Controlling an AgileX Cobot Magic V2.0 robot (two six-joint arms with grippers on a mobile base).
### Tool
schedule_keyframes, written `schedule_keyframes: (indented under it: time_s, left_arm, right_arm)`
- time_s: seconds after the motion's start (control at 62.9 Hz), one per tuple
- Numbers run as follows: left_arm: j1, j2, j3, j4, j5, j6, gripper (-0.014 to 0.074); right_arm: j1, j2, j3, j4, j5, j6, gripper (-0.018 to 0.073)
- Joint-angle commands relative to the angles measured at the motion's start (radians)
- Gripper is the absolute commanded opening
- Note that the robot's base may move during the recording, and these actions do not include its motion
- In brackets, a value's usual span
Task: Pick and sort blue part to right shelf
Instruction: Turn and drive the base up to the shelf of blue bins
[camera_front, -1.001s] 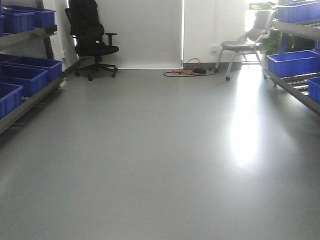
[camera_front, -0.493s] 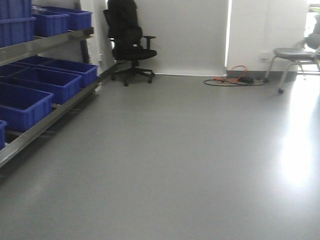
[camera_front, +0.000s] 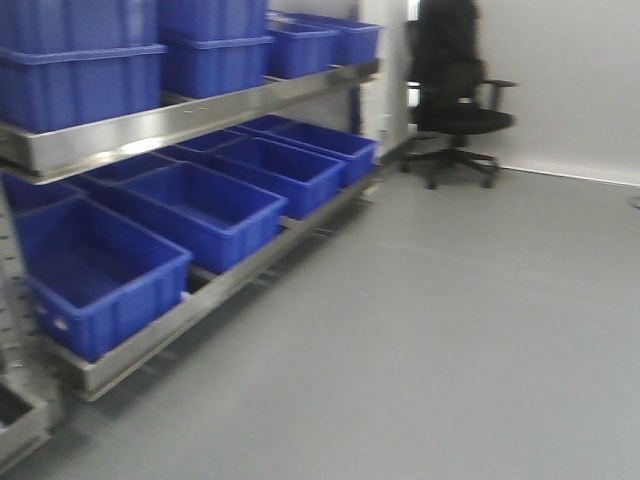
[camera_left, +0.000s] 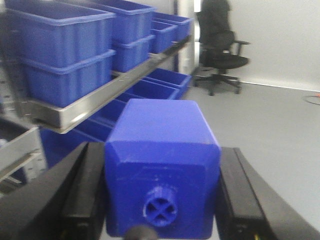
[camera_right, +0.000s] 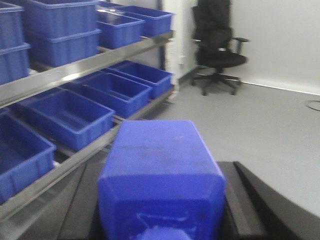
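We see grey floor (camera_front: 450, 330), steel rack (camera_front: 200, 115) of blue bins (camera_front: 210, 205), office chair (camera_front: 455, 90) at wall (camera_front: 570, 70); left gripper (camera_left: 161, 150) clamps narrow-neck blue block (camera_left: 162, 125), right gripper (camera_right: 160, 172) clamps blue part (camera_right: 160, 145).

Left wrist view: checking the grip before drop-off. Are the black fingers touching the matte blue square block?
Touching. Left wrist view shows black fingers flush against both sides of the matte blue square block.

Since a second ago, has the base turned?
Yes, leftward: the black office chair slid from frame left to right, and the blue-bin rack now fills the left.
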Motion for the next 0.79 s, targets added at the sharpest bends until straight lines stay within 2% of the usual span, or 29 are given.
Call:
schedule_keyframes:
  time_s: [0.0,0.779]
  left_arm:
    - [0.0,0.008,-0.03,-0.006,-0.092,-0.006,0.0354]
    - [0.0,0.008,-0.03,-0.006,-0.092,-0.006,0.0354]
  right_arm:
    - [-0.004,0.007,-0.03,0.0,-0.09,-0.002,0.0426]
    - [-0.004,0.007,-0.03,0.0,-0.09,-0.002,0.0426]
